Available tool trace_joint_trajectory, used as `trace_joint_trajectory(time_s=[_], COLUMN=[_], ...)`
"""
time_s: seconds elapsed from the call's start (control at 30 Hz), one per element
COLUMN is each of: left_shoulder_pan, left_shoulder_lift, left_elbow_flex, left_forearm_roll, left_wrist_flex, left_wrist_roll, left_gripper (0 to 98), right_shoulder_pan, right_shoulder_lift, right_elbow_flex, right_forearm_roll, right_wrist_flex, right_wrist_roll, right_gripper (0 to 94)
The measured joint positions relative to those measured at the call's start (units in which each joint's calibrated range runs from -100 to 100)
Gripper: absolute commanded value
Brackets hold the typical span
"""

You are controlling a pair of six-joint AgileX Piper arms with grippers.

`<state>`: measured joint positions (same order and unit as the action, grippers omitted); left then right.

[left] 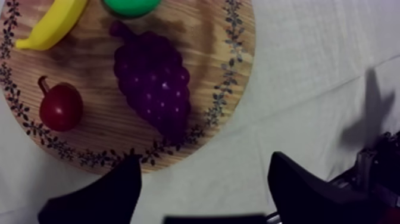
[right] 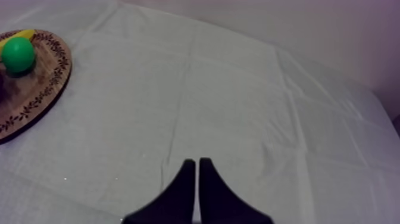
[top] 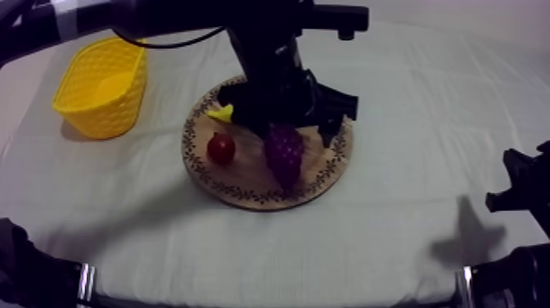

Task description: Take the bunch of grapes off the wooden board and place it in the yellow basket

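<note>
Left gripper: the left gripper (left: 205, 158) is hanging above the near edge of the wooden board (top: 245, 176), its two fingers spread wide and holding nothing.
Right gripper: the right gripper (right: 196, 162) is resting low over the cloth at the near right of the table (top: 393, 213), well apart from the board. Its fingers are lying pressed together in a narrow wedge, with nothing in them.
Grapes: the bunch of grapes (left: 153, 83) is lying flat on the right half of the board, just right of the small red fruit (left: 59, 107) and on the near side of the banana (left: 50, 27) and the pear (right: 18, 53).
Long axis: the bunch is running roughly far to near, with its stem end towards the pear and its narrow tip pointing at the board's near rim.
Direction from gripper: the grapes are sitting just ahead of and below the open fingers. The gap between the fingers is lining up across the bunch's width, slightly off its tilted axis.
Nearer arm: the left arm is reaching in over the board, so it looks to be the one doing the picking.
Basket: the yellow basket (top: 102, 106) is standing at the far left, apart from the board.
Step in hand: the gripper seems to be lining up its descent, and the grasp is not yet made.
</note>
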<state>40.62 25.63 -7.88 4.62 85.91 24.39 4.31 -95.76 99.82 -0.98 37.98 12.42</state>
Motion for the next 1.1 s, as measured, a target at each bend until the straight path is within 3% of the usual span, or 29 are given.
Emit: trace_joint_trajectory(time_s=[0.43, 1.1], left_shoulder_pan=[-2.15, -4.18], left_shoulder_lift=[7.78, 18.21], left_elbow_flex=[-3.43, -8.66], left_forearm_roll=[0.48, 1.08], left_wrist_flex=[0.06, 1.24], left_wrist_roll=[-0.49, 0.15], left_gripper=[93.9, 95.2], right_shoulder_pan=[0.00, 0.00], right_shoulder_lift=[0.00, 0.00], right_elbow_flex=[0.00, 0.00], right_forearm_roll=[0.00, 0.00], right_wrist_flex=[0.00, 0.00], right_wrist_roll=[0.00, 0.00], right_gripper=[0.3, 0.3])
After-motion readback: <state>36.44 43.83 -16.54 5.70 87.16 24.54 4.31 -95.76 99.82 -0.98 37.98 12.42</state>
